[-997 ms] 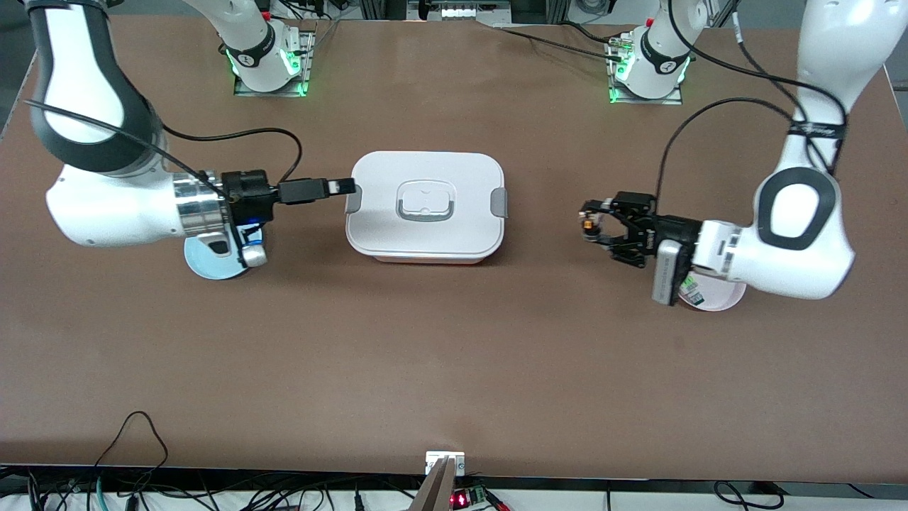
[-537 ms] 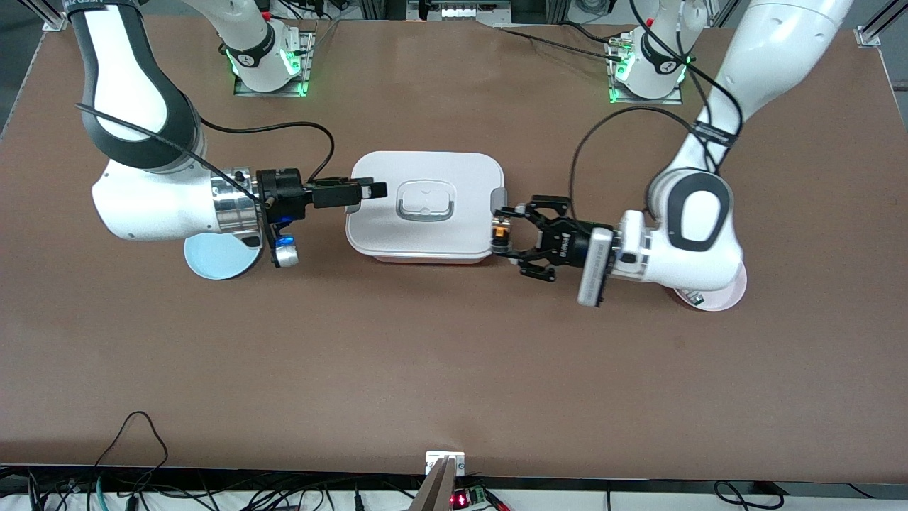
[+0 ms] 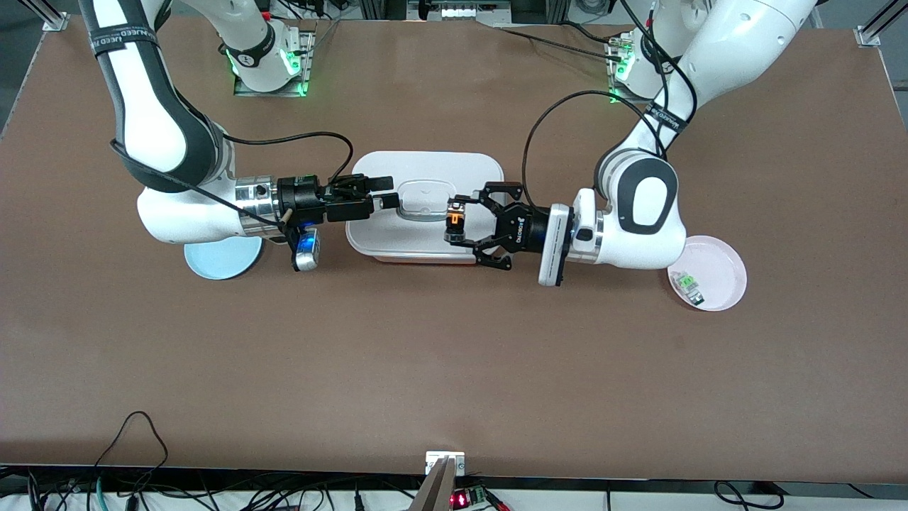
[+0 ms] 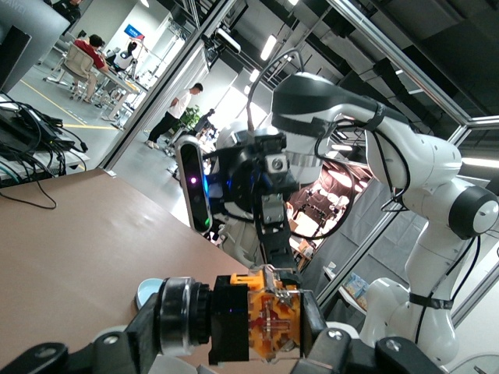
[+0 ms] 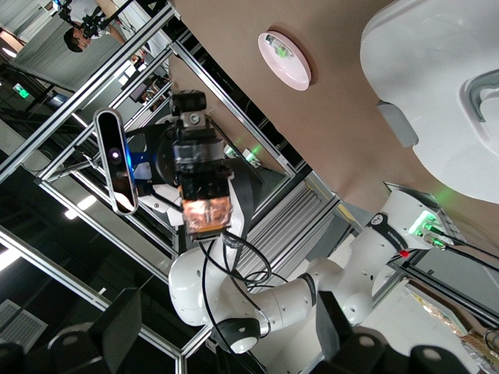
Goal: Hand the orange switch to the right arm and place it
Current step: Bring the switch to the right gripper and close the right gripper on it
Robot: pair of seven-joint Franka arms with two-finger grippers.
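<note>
Front view: left gripper (image 3: 454, 226) clamps orange switch (image 3: 454, 218) over white lidded box (image 3: 425, 245), switch upright, orange face toward right gripper (image 3: 386, 193) (jaws spread, empty), also over box.
Left wrist view: orange switch (image 4: 261, 327) long axis from finger to finger.
Right wrist view: orange switch (image 5: 207, 212) faces camera.

Even overhead light, soft shadows, sharp focus.
</note>
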